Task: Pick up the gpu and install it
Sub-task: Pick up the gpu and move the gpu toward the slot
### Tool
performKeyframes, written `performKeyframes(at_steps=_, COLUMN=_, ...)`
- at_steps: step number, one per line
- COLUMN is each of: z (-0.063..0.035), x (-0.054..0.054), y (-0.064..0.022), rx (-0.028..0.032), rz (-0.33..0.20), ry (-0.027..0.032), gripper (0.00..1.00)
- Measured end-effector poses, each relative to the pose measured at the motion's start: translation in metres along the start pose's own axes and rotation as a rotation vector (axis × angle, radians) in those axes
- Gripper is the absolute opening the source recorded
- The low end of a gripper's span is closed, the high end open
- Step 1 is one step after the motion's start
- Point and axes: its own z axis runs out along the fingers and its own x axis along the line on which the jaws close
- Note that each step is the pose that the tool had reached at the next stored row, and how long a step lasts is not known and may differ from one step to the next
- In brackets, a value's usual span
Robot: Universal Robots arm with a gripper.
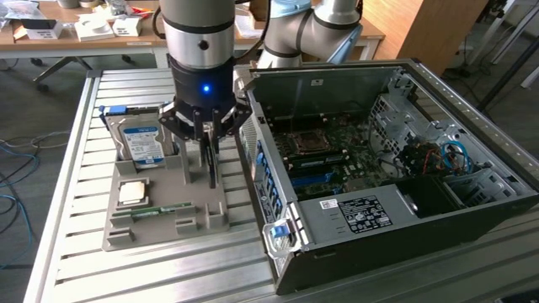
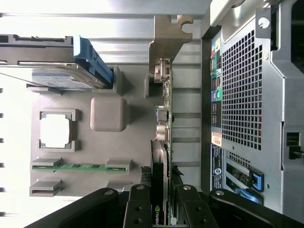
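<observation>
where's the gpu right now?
Wrist view: the gpu is held on edge above the gray tray, between the hard drive and the computer case, in the gripper.

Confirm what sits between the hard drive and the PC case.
The gpu is held on edge above the grey tray between hard drive and PC case, gripper holding it; wrist view shows it.

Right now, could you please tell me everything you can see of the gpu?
The gpu is held on edge above the grey tray, beside the open computer case, not yet installed. Seen edge-on, it is a thin green circuit board with a metal bracket at one end and a black part at the other. The gripper holds it by that black end.
</observation>
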Motion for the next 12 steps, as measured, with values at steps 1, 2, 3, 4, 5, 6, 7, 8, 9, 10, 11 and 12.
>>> performKeyframes(at_steps=1, z=-0.0023, x=0.0, y=0.0002, rx=-0.0001, rz=0.0, ry=0.0, gripper=0.26)
performKeyframes(at_steps=2, z=-0.0049, x=0.0, y=0.0003, rx=0.0, rz=0.0, ry=0.0, gripper=0.26)
performKeyframes(at_steps=3, z=-0.0077, x=0.0, y=0.0005, rx=0.0, rz=0.0, ry=0.0, gripper=0.26)
performKeyframes(at_steps=4, z=-0.0105, x=0.0, y=0.0006, rx=0.0, rz=0.0, ry=0.0, gripper=0.26)
performKeyframes(at_steps=5, z=-0.0133, x=0.0, y=0.0008, rx=0.0, rz=0.0, ry=0.0, gripper=0.26)
performKeyframes(at_steps=6, z=-0.0162, x=0.0, y=0.001, rx=0.0, rz=0.0, ry=0.0, gripper=0.26)
performKeyframes(at_steps=7, z=-0.0192, x=0.0, y=0.0012, rx=0.0, rz=0.0, ry=0.0, gripper=0.26)
performKeyframes(at_steps=8, z=-0.0225, x=0.0, y=0.0014, rx=0.0, rz=0.0, ry=0.0, gripper=0.26)
performKeyframes(at_steps=9, z=-0.0258, x=0.0, y=0.0016, rx=0.0, rz=0.0, ry=0.0001, gripper=0.26)
performKeyframes(at_steps=10, z=-0.0294, x=0.0, y=0.0018, rx=0.0, rz=0.0, ry=0.0001, gripper=0.26)
performKeyframes(at_steps=11, z=-0.0324, x=0.0, y=0.002, rx=-0.0001, rz=0.0, ry=0.0, gripper=0.26)
performKeyframes(at_steps=12, z=-0.0356, x=0.0, y=0.0022, rx=-0.0001, rz=0.0, ry=0.0, gripper=0.26)
